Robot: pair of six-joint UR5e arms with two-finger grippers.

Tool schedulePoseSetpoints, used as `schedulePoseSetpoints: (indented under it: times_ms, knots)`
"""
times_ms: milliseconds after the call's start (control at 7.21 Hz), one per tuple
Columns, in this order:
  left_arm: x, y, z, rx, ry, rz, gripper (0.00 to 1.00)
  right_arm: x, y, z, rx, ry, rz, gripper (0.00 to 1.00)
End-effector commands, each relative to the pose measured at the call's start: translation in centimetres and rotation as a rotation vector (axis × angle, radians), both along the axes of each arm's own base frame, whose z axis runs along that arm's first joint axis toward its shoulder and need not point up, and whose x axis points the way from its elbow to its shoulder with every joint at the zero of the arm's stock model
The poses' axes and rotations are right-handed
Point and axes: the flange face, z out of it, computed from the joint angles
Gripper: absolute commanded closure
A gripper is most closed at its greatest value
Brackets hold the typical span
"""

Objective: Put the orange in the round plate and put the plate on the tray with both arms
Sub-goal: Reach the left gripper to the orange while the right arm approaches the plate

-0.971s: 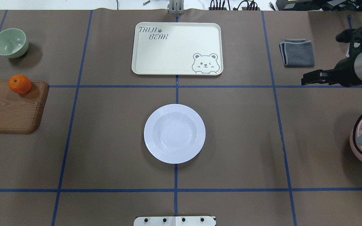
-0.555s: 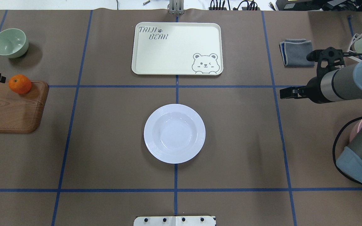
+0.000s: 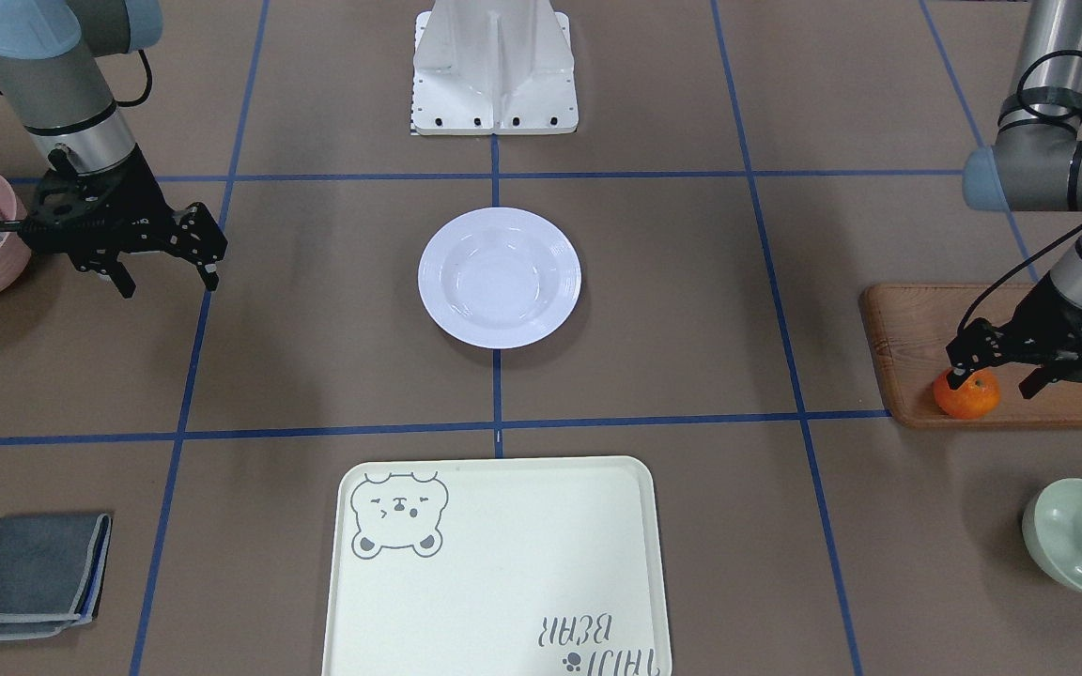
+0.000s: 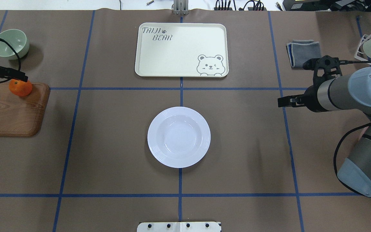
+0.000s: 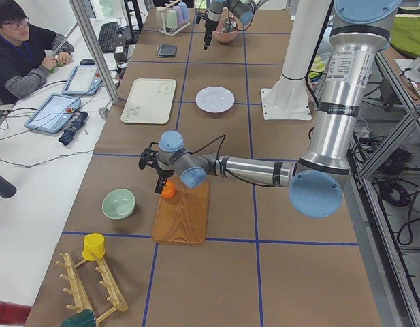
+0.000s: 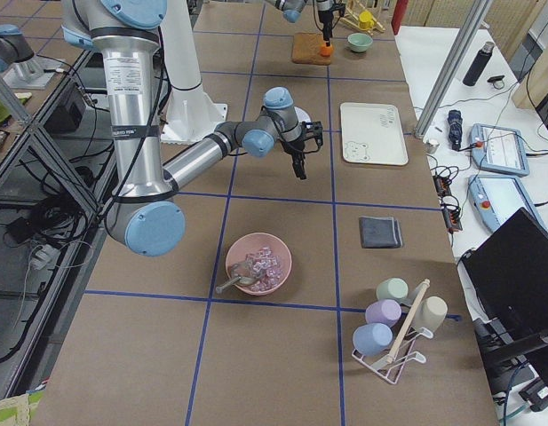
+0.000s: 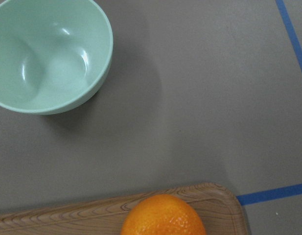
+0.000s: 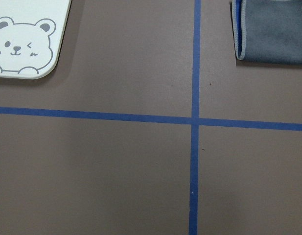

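Observation:
The orange (image 4: 20, 88) sits on the far corner of a wooden board (image 4: 8, 112); the left wrist view shows the orange (image 7: 163, 215) at its bottom edge. My left gripper (image 3: 996, 374) hovers just above the fruit, open, fingers spread over it. The white round plate (image 4: 155, 151) lies empty at the table's middle. Beyond it rests the cream bear tray (image 4: 181, 50), with nothing on it. My right gripper (image 3: 168, 282) hangs open above bare table, well to the right of the plate in the overhead view, holding nothing.
A pale green bowl (image 4: 10, 43) stands beyond the board. A folded grey cloth (image 4: 304, 53) lies at the far right. A pink bowl (image 6: 258, 264) with clear pieces sits near the right arm's base, and a cup rack stands across the table from the base. A person (image 5: 22, 54) sits at the side bench.
My left gripper has come in from the table's left edge to just over the orange. The right arm has swung leftward toward the table's middle. Plate, tray and orange stay put.

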Motion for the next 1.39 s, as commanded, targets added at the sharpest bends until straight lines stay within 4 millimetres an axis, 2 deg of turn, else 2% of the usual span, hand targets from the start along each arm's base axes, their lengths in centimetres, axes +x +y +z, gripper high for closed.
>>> schedulePoseSetpoints:
  times_ms: [0, 139, 416, 694, 832, 971, 1110, 1249]
  knots:
    - [1.6, 0.2, 1.0, -0.014, -0.012, 0.025, 0.02, -0.5, 0.2, 0.1, 0.005, 0.008, -0.002, 0.00]
    - [2.4, 0.5, 1.0, -0.014, -0.013, 0.038, 0.02, -0.8, 0.2, 0.5, 0.000, 0.014, -0.005, 0.00]
    - [3.7, 0.9, 2.2, -0.016, -0.047, 0.043, 0.02, -1.1, 0.3, 0.7, -0.002, 0.016, -0.011, 0.00]
    - [3.9, 0.9, 2.3, -0.014, -0.052, 0.045, 0.02, -1.2, 0.4, 0.7, -0.001, 0.017, -0.013, 0.00]
    - [3.9, 0.9, 2.3, -0.014, -0.051, 0.043, 0.15, -1.3, 0.5, 0.7, -0.001, 0.017, -0.015, 0.00]
    - [3.9, 1.0, 1.9, -0.013, -0.041, 0.046, 0.76, -1.3, 0.4, 0.8, -0.001, 0.017, -0.015, 0.00]
    - [3.9, 1.0, 0.6, 0.008, -0.027, 0.053, 1.00, -1.4, 0.5, 0.7, 0.000, 0.016, -0.016, 0.00]
    - [3.9, 1.1, -2.3, 0.042, 0.002, 0.057, 1.00, -1.4, 0.4, 0.3, 0.005, 0.010, -0.016, 0.00]
